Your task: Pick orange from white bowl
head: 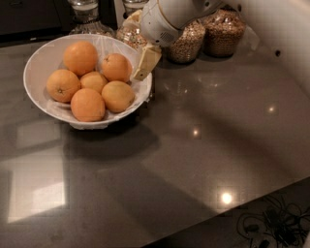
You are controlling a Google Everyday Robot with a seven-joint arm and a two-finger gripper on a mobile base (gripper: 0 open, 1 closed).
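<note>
The white bowl (35,68) with a crinkled liner stands at the left of the dark counter and holds several oranges. One deep orange fruit (116,67) lies at the bowl's right side, and a larger one (80,57) lies at the back. My gripper (144,65) hangs from the white arm (169,17) over the bowl's right rim, just right of the nearest orange and apart from it. It holds nothing that I can see.
Glass jars of grains (188,42) (225,30) stand behind the arm, and more jars (86,13) stand behind the bowl. The counter's front edge runs diagonally at the lower right, with cables (271,226) below it.
</note>
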